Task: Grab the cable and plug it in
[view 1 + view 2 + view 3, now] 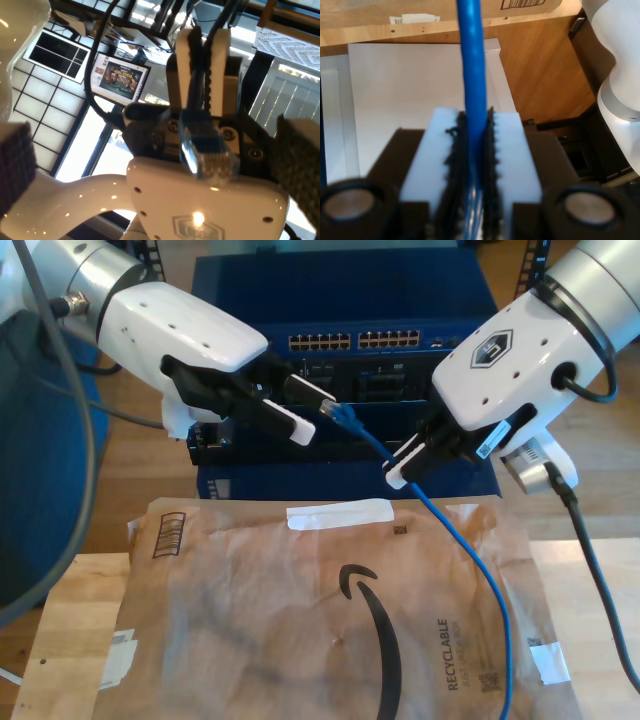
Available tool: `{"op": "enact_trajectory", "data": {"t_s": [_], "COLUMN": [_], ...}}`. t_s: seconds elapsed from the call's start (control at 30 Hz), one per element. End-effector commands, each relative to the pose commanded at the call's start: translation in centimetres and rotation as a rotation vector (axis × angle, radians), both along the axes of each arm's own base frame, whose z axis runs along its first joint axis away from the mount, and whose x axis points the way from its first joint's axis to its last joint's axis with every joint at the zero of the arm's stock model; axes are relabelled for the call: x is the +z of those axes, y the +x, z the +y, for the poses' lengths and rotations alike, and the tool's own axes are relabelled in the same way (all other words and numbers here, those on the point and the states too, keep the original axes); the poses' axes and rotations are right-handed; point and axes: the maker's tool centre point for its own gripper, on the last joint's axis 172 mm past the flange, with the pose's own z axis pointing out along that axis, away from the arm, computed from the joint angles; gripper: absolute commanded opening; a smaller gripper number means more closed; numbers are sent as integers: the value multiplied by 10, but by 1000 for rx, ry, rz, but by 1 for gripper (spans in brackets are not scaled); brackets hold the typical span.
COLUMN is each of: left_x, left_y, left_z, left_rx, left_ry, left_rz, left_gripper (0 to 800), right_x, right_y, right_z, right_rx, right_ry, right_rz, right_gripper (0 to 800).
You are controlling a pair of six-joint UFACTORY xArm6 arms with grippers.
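Observation:
The bright blue cable (pixel 455 540) rises from the near edge of the exterior view to my second gripper (pixel 400 468), on that view's right, whose white fingers are shut on it. Up close, the cable (pixel 472 60) runs straight out between the serrated pads of the second gripper (pixel 476 122). Beyond the grip, a short length ends in the translucent plug (pixel 343 418). My first gripper (pixel 312 408), on the exterior view's left, is open, its fingertips just short of the plug. From the first wrist, the plug (pixel 210 156) points at the camera ahead of the second gripper (pixel 202 45).
A blue network switch (pixel 360 340) with rows of ports stands behind both arms in a dark blue rack (pixel 340 280). A brown paper mailer (pixel 330 610) covers the wooden table (pixel 70 640) in front. A black arm cable (pixel 590 560) hangs at the exterior view's right.

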Motion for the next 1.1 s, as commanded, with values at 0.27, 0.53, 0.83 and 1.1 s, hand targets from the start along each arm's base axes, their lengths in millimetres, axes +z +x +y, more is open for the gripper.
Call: {"op": "enact_trajectory", "data": {"t_s": [0.27,0.53,0.83,1.1], "left_x": [-2,-2,-2,-2], "left_y": [0,2,2,3], "left_z": [-1,-1,0,0], "left_rx": [1,5,4,3], "left_ry": [-2,-2,-6,-7], "left_rz": [5,-2,-12,-16], "left_gripper": [525,417,352,325], "right_x": [1,-1,3,1], "right_y": [0,1,1,0], "right_z": [0,1,5,5], "right_rx": [0,0,-2,-3], "right_ry": [0,1,25,24], "right_rz": [-2,6,11,15], "right_gripper": [20,20,20,20]}}
